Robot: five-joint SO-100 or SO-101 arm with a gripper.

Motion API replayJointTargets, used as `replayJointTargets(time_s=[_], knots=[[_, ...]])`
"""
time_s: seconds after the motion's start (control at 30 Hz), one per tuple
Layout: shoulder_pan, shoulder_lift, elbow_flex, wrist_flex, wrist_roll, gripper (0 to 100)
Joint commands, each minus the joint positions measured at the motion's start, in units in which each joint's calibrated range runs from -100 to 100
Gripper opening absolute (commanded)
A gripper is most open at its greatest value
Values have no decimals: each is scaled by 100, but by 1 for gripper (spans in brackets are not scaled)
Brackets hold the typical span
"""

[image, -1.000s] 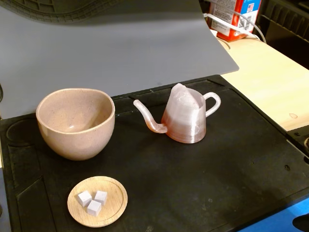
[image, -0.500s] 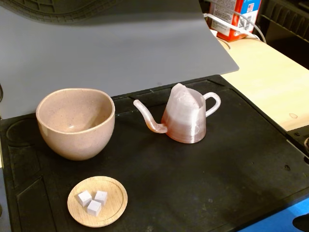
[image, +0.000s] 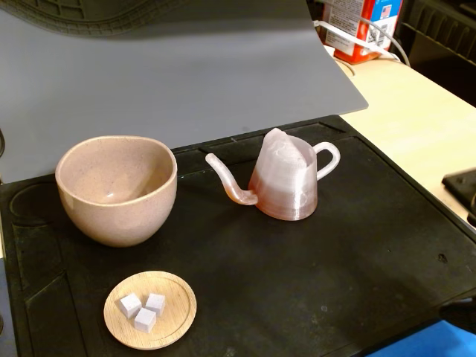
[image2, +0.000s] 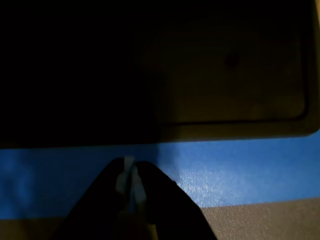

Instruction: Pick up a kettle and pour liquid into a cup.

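1. Since the earlier pictures, a dark part of the arm [image: 462, 186] has moved up at the right edge of the fixed view; the kettle, cup and dish have not moved.
2. The kettle [image: 286, 182] stands upright on the black mat [image: 297, 282], near its middle. It is translucent pinkish-white, with a thin curved spout pointing left toward the cup and a white loop handle on its right side.
3. Reddish liquid [image: 286, 204] appears to tint the kettle's lower part and spout.
4. The cup [image: 117, 190], a wide speckled beige bowl without a handle, stands upright on the mat to the left of the kettle, well apart from the spout tip. It looks empty.
5. A small wooden dish [image: 151, 309] holding 3 white cubes [image: 143, 310] sits in front of the cup, near the mat's front edge.
6. In the wrist view, the gripper [image2: 129, 180] is dark and low in the frame, over a blue strip [image2: 240, 170] at the mat's edge. Its fingers look pressed together with nothing between them.
7. Step in hand: the approach. Nothing has been grasped.
8. Next move, as a judgement: the gripper would need to open, travel left to the kettle's handle side and close there, keeping the kettle level until its spout is over the cup.
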Motion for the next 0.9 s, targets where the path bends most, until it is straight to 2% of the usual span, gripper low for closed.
replayJointTargets(time_s=[0.0,0.1,0.23,0.3,0.4,0.5,0.67,0.87], knots=[[-12,0,12,-420,24,1],[-12,213,21,-973,24,1],[-12,1646,30,-3429,24,1],[18,1996,30,-4008,24,1],[49,3063,-6,-5608,24,1],[49,3660,-52,-6542,29,1],[49,4300,-97,-7441,35,1],[33,4317,-651,-7355,35,1]])
